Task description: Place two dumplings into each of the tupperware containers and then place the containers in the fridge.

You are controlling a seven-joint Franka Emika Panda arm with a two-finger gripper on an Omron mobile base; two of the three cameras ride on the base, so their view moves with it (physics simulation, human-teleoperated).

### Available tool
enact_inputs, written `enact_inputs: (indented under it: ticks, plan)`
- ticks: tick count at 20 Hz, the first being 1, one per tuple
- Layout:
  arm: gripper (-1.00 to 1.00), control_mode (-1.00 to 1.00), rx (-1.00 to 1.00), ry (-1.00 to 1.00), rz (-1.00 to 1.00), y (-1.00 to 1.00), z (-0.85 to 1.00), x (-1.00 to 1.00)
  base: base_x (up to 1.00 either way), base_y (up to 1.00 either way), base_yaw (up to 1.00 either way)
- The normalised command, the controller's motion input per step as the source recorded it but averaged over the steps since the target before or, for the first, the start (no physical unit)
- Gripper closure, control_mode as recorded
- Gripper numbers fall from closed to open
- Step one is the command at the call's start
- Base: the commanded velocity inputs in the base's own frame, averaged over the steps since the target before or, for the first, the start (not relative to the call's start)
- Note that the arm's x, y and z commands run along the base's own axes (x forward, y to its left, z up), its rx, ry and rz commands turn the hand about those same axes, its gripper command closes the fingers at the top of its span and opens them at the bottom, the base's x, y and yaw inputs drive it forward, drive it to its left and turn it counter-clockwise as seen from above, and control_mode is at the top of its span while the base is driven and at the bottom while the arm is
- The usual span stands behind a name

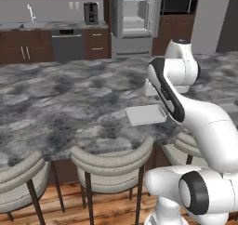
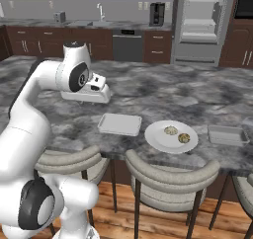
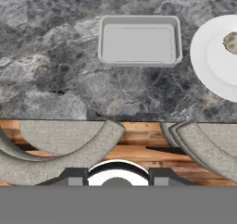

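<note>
From the left base view, one tupperware container (image 1: 145,114) sat on the marble island counter (image 1: 69,103) near its front edge, right beside the arm, with the fridge (image 1: 135,19) standing open well behind. In the right base view, the white plate (image 2: 157,138) held two dumplings (image 2: 170,131), one container to each side of it. Hand view looked down on the near container, plate just beside it. The gripper's fingers were spread well apart, and they had nothing.
</note>
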Motion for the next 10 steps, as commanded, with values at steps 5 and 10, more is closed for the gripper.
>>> enact_inputs:
  ticks: [5, 10]
  plan:
    - [-1.00, -1.00, 0.00, 0.02, -0.03, -0.50, -0.03, 0.00, 0.00, 0.00, 0.00]
    - [-1.00, -1.00, 0.00, 0.07, -0.15, -0.90, -0.15, 0.07, 0.00, 0.00, 0.00]
